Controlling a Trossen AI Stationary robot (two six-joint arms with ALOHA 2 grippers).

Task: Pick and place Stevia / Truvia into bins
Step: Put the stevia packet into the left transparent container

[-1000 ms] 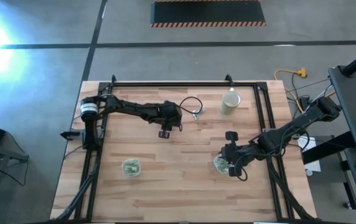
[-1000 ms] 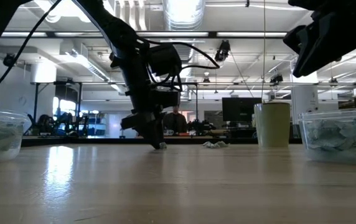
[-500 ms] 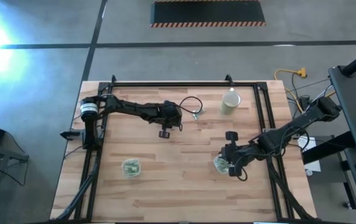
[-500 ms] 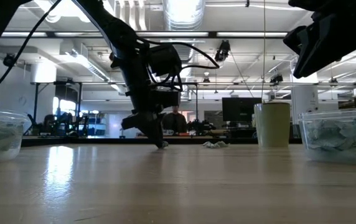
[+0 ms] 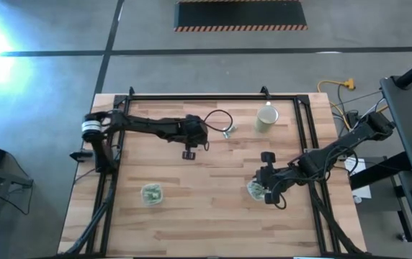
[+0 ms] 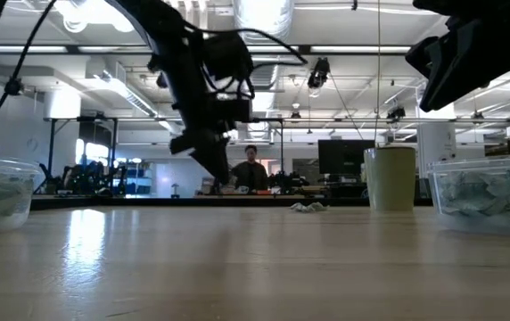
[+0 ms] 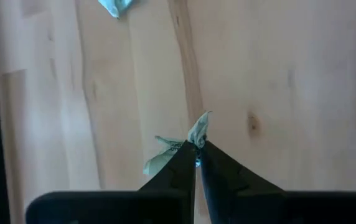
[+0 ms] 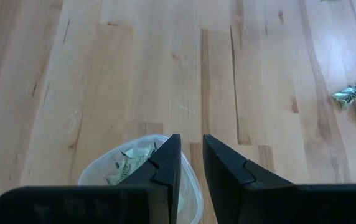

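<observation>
One sachet, pinched in left end effector

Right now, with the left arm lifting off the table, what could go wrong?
1. The left gripper pinches a sachet only at its edge, so it could slip out on the way to the left tub.
2. The right gripper hangs above the right tub, nearly shut and without a sachet; a descent could knock the tub.

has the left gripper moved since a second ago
Yes. In the low view the left gripper, shut on a sachet, has lifted off the table; before, its tip touched the wood. The beige cup has stayed put.
</observation>
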